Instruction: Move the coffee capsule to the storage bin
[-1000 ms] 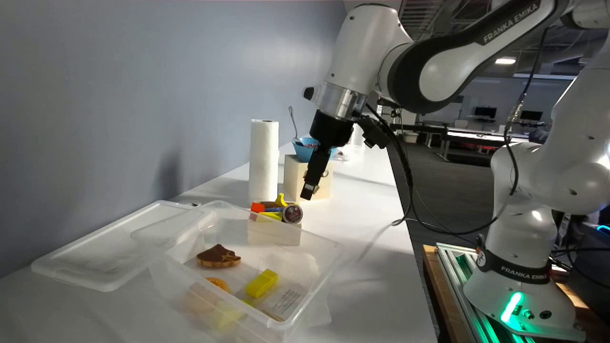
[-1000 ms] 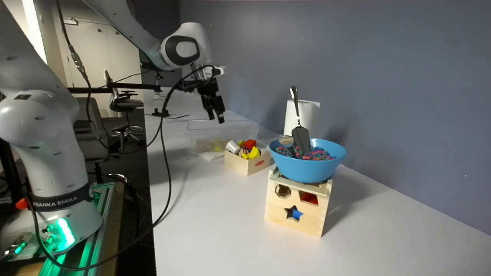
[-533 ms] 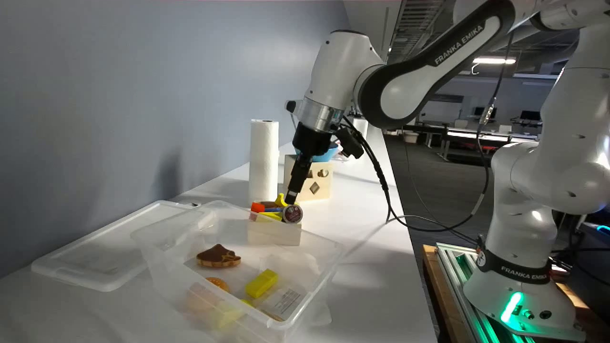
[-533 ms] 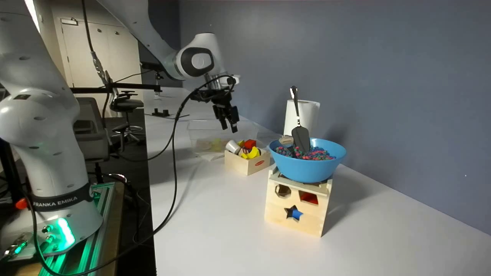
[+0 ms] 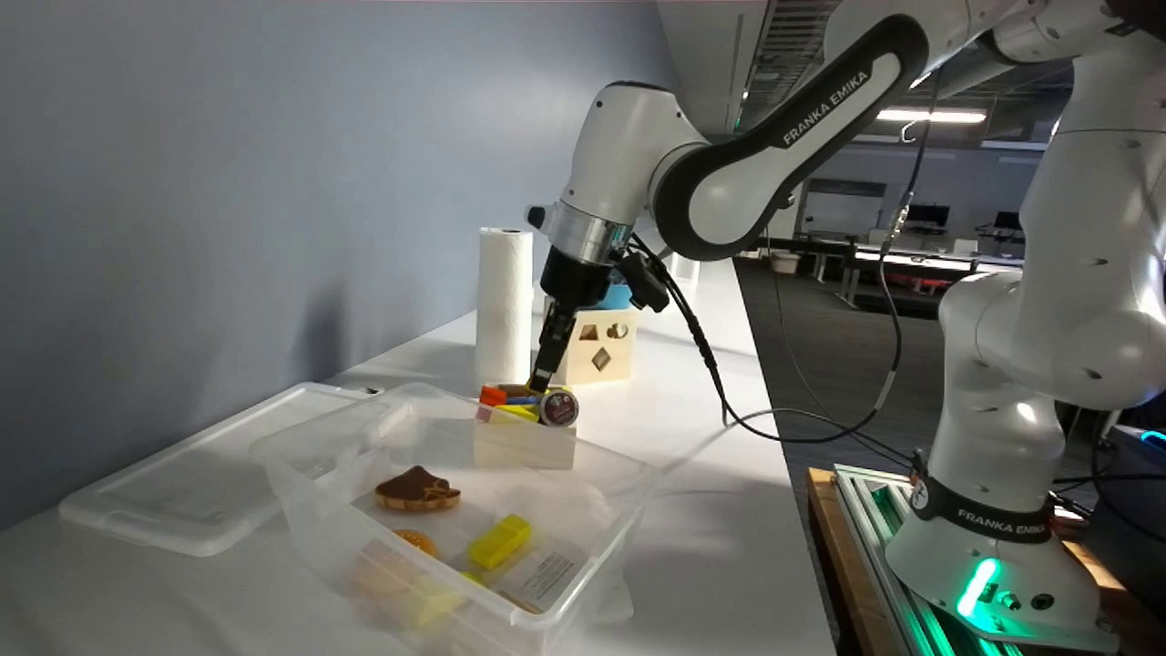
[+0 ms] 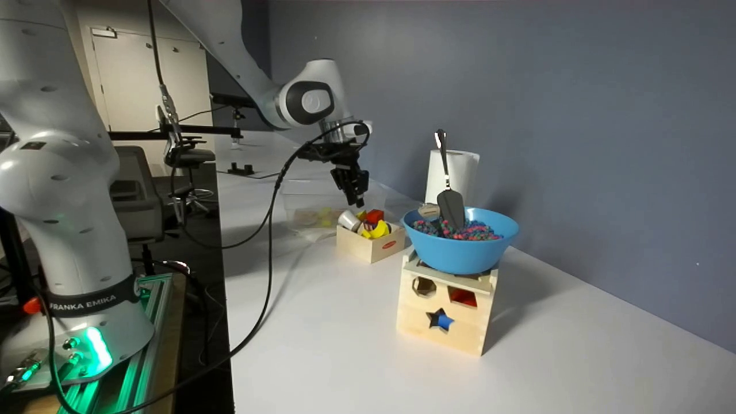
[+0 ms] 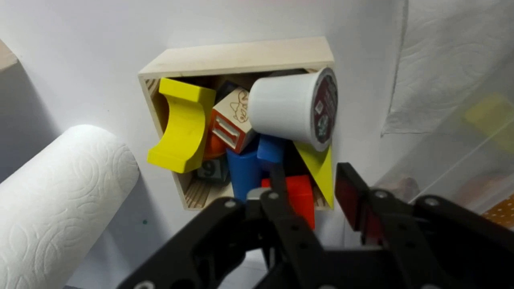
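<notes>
While a grey-blue wall (image 6: 552, 115) runs along it, the white bench (image 6: 322, 345) carries the things, and the robot arm (image 5: 742, 200) leans over it in both exterior views. Nearest in an exterior view stands the storage bin (image 5: 539, 621), a clear plastic tub, with a translucent lid (image 5: 209, 474) flat on the bench just to the left. Farther off is an upright paper towel roll (image 5: 504, 310), and to its right a wooden shape cube (image 6: 415, 313) bears a blue bowl (image 6: 460, 253). Between bin and cube sits a small wooden box (image 7: 241, 58) heaped with toy blocks (image 7: 233, 120). Over that box hangs the claw (image 7: 311, 182) at a tilt, its fingers (image 7: 348, 192) parted partway and holding nothing; I cannot tell whether they touch a block. Inside the bin, to the left, lies a brown toy steak (image 5: 416, 489). At the left end of the wooden box in the wrist view rests a yellow arch (image 7: 182, 124); at the right end, on its side atop the heap, is the coffee capsule (image 7: 285, 106), white with a dark red top, near the fingers. Smaller still, a yellow block (image 5: 499, 541) lies on the bin floor, right of the steak.
</notes>
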Controlling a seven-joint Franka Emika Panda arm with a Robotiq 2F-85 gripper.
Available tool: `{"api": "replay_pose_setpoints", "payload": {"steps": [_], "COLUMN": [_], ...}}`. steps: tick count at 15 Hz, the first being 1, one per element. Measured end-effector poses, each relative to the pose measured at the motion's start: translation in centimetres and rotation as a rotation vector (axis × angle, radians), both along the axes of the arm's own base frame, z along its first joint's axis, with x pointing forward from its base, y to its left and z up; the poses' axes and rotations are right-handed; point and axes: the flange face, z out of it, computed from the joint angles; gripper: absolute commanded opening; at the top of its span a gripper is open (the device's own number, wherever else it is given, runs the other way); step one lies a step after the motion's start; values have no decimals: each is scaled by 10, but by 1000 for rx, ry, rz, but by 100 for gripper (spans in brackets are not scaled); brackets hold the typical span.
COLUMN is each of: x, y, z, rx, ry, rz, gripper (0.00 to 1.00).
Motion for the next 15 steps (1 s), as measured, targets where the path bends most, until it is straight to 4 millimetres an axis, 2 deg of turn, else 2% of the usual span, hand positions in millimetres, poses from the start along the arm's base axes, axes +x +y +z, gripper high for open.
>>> {"api": "replay_pose_setpoints", "payload": {"steps": [4,11,13,14,15], "x": [2,-3,-4,-5,-5], "y": [-7,-13,-13,-14,-13], "z": [0,-8,-9,-10,-10], "rx": [-35,-81,-87,-90,-92], "ry": [7,90,105,112,113], "rz": [39,127,142,149,157], "gripper": [46,14,11,3,2]}}
